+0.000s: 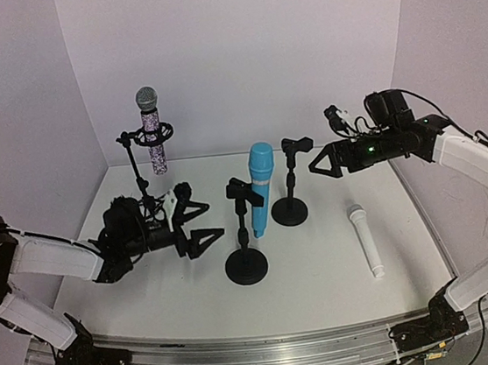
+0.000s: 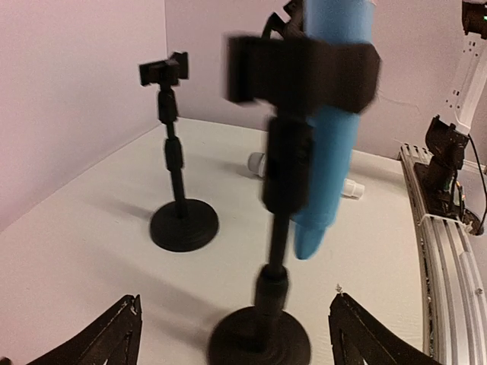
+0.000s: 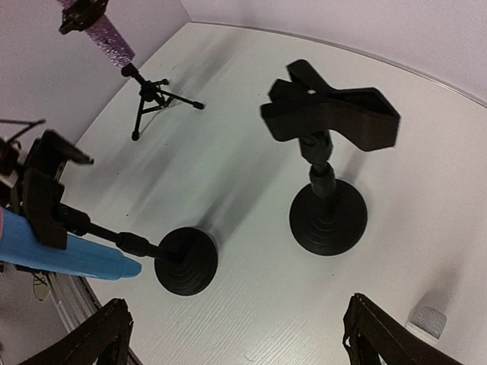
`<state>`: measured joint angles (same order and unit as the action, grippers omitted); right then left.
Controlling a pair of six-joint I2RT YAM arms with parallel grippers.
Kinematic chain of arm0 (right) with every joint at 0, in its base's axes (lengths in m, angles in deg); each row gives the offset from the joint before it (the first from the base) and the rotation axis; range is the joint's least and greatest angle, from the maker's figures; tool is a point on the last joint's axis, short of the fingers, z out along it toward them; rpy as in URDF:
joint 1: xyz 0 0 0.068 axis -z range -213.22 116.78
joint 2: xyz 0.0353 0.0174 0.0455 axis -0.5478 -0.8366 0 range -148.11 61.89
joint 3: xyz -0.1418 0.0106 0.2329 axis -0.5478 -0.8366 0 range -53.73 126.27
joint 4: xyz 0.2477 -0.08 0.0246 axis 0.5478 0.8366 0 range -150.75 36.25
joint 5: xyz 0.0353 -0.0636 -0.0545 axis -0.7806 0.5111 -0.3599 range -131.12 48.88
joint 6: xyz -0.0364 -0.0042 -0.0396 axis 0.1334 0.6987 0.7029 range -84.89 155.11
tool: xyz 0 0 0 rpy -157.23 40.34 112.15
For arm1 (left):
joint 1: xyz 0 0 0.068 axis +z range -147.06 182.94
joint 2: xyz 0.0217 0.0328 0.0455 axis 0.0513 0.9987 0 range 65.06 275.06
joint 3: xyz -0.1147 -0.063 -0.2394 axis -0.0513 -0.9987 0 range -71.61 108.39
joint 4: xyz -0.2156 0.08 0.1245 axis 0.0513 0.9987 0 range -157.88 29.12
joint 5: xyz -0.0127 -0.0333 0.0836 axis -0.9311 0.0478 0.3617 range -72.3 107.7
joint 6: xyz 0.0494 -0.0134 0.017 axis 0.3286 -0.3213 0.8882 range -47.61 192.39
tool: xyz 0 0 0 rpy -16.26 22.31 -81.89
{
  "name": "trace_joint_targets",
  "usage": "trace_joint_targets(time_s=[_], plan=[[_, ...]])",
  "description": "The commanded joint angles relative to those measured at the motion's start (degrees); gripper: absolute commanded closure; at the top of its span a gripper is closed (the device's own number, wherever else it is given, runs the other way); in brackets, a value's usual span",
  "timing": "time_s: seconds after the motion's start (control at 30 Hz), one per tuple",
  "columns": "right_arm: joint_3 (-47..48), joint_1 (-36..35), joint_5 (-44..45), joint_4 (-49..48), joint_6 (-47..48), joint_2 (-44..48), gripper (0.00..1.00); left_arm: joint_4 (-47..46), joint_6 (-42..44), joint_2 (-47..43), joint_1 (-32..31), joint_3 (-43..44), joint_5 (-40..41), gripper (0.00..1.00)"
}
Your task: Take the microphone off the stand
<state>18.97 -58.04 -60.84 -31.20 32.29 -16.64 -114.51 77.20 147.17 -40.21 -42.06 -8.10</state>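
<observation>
A blue microphone sits tilted in the clip of a black round-base stand at the table's middle. My left gripper is open and empty, just left of that stand and well above the table. In the left wrist view the blue microphone and its stand fill the middle, with the gripper wide apart below. My right gripper is open and empty in the air, right of an empty stand. A glittery purple microphone stands in a tripod stand at the back left.
A white microphone lies loose on the table at the right. The right wrist view shows the empty stand, the blue microphone's stand base and the tripod. White walls close the back and sides.
</observation>
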Motion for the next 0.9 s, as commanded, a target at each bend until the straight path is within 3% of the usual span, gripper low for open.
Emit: trace_joint_targets(time_s=[0.0,0.17,0.3,0.43,0.6,0.87], plan=[[3.5,-3.8,-6.3,-2.0,5.7,0.0,0.06,18.0,6.7,-4.2,8.0,10.8,-27.3,0.11],[1.2,-9.3,-7.2,-9.9,8.1,1.5,0.06,28.4,9.2,-0.4,10.4,22.4,-36.5,0.04],[-1.2,-13.2,-7.1,-18.8,7.8,1.1,0.05,31.2,10.0,4.0,10.5,30.0,-39.2,0.01],[-0.7,-15.5,-7.6,-21.1,8.6,-0.7,0.04,39.7,14.7,9.1,10.5,38.9,-41.8,0.01],[0.0,-17.0,-6.4,-23.7,7.6,-2.5,0.03,45.1,18.5,12.5,10.4,43.2,-43.2,0.04],[2.6,-19.0,-1.3,-26.0,8.0,-7.8,0.08,43.9,16.4,12.8,9.8,43.7,-43.1,0.12]])
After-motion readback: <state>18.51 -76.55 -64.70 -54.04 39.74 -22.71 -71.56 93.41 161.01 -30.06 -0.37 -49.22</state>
